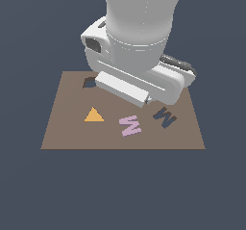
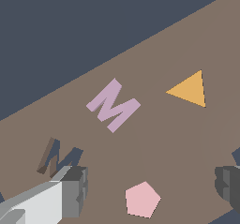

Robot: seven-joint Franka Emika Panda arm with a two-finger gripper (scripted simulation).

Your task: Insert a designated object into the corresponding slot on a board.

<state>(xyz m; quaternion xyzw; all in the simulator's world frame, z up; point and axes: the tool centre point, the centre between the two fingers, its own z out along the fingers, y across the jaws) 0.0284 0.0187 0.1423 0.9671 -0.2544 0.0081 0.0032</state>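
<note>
The lilac zigzag piece (image 1: 130, 125) lies flat on the brown board (image 1: 67, 133), near its front edge. The dark navy zigzag slot (image 1: 165, 117) is just to the exterior view's right of it. In the wrist view the piece (image 2: 113, 105) and the slot (image 2: 58, 156) lie apart on the board (image 2: 187, 138). My gripper (image 2: 151, 183) is open and empty above the board, with one finger (image 2: 72, 190) near the slot and the other (image 2: 228, 183) far across. In the exterior view the arm's hand (image 1: 126, 88) hides the fingers.
An orange triangle (image 1: 93, 114) (image 2: 190, 89) lies on the board to the exterior view's left of the lilac piece. A pink pentagon (image 2: 142, 199) lies below the gripper. A dark cutout (image 1: 89, 82) shows at the back left, partly hidden by the arm.
</note>
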